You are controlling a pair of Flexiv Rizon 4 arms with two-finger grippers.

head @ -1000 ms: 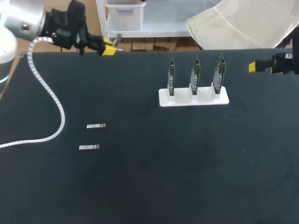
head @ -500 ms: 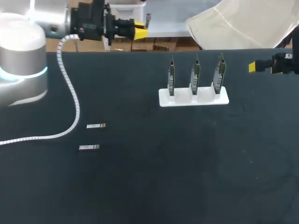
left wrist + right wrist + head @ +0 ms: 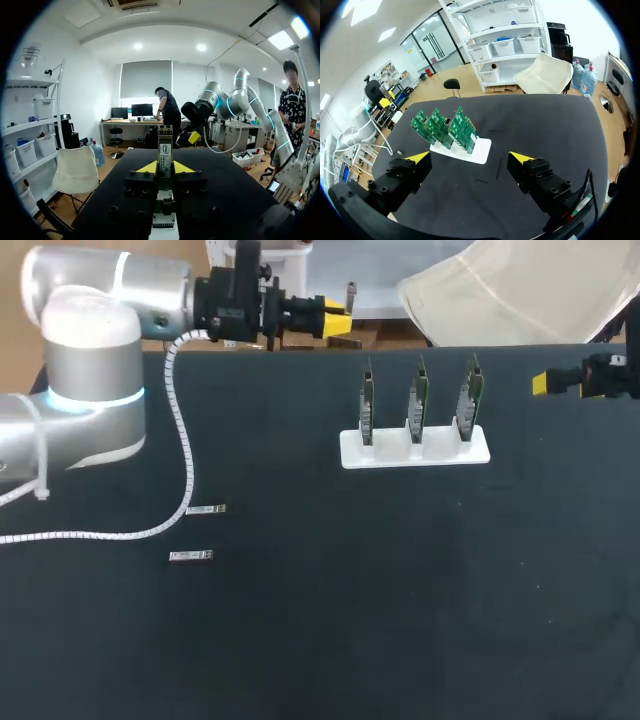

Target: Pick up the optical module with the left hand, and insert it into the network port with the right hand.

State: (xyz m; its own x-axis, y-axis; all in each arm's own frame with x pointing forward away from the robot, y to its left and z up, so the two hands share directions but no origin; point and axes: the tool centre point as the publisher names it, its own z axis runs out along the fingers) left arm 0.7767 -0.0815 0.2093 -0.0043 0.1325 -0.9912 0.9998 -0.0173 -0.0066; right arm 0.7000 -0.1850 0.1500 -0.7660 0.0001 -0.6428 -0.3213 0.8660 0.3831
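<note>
Across the black table (image 3: 400, 590), the white stand (image 3: 415, 448) of three green circuit boards (image 3: 418, 395) sits near my right gripper (image 3: 552, 383), its fingers spread wide, while my left gripper (image 3: 337, 319), near the far edge, clamps the optical module (image 3: 165, 145) upright, its printed label facing the wrist camera, and two spare modules (image 3: 205, 510) (image 3: 190, 556) lie on the table.

Left end effector (image 3: 335, 318) swung rightward (arm (image 3: 90, 390) followed into view).
</note>
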